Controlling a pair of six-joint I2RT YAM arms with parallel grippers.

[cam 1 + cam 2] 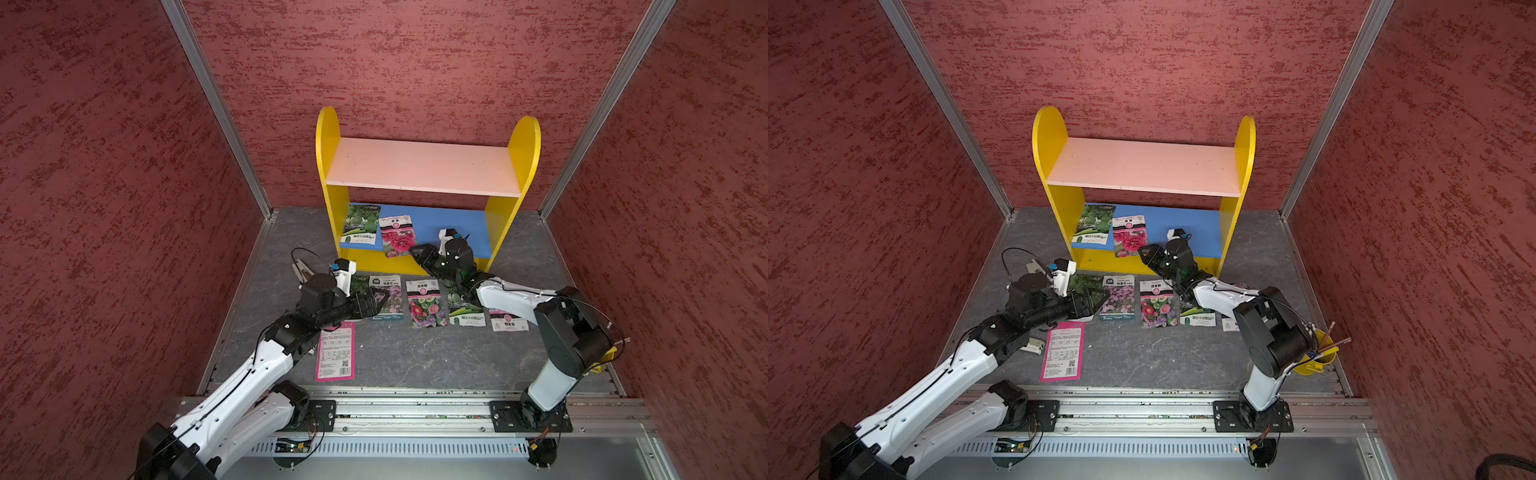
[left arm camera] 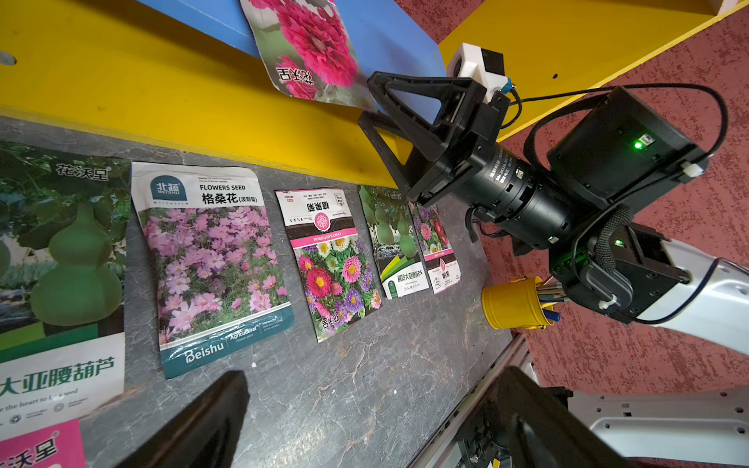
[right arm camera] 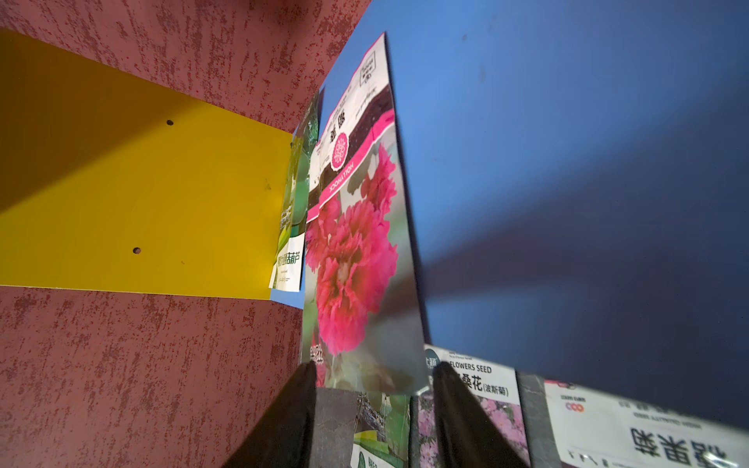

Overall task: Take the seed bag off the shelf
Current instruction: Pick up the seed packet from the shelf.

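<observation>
The big piece first: the shelf (image 1: 328, 166) stands on the grey table (image 1: 415, 361), at its far edge by the red wall. It has yellow round-topped sides, a pale pink upper board (image 1: 424, 166) and a blue lower board (image 1: 461, 235).

Now the arms. The right arm (image 1: 515, 297) stretches from the near right corner across to the shelf's front. The left arm (image 1: 266, 365) comes in from the near left, low over the table.

On to the packets. The hollyhock seed bag (image 1: 398, 237) lies left of centre on the lower board, its near end hanging over the front lip. Just left of it is a gourd seed bag (image 1: 360, 226), lying flat at the board's left end.

Right gripper (image 1: 417, 253) is right there at the hollyhock bag's near right corner. Its jaws stand apart, one finger above and one below the overhanging corner, with a visible gap in the left wrist view. I see no pinch on the packet.

Left gripper (image 1: 376, 302) hangs over the left end of a row of packets in front of the shelf, jaws spread wide, holding nothing. Under it lies a second gourd bag (image 2: 60, 251), then to the right a cosmos bag (image 1: 388, 297), a chrysanthemum bag (image 1: 426, 303) and a third gourd bag (image 1: 465, 313).

Nearer lies a pink packet (image 1: 336, 353), back side up. A small yellow cup (image 1: 1316, 357) of pens sits at the near right.
</observation>
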